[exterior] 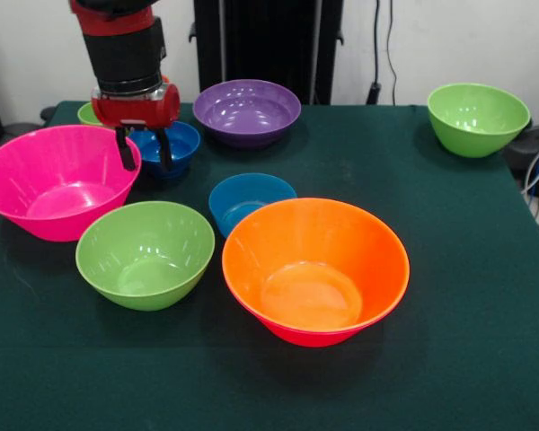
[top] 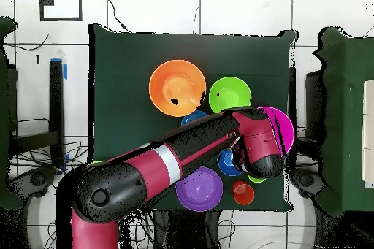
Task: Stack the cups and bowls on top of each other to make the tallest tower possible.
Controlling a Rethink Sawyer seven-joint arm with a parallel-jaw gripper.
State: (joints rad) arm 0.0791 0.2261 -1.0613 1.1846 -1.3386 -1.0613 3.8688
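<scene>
The arm comes down at the far left, its end effector (exterior: 144,149) hanging with fingers spread astride the big pink bowl's right rim, in front of a small blue bowl (exterior: 172,144). Around it on the green surface (exterior: 467,296) sit a purple bowl (exterior: 247,111), a second blue bowl (exterior: 249,199), two green bowls (exterior: 145,253) and one big orange bowl (exterior: 314,268). All stand apart and unstacked; a light-green cup (exterior: 88,114) peeks out behind the arm.

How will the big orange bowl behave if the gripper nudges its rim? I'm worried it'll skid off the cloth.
The big orange bowl looks like thin glossy plastic, so probably light and slick to grip. Its base is narrow under a wide rim, so a rim push would likely tilt it. The dark green cloth may resist sliding.
</scene>
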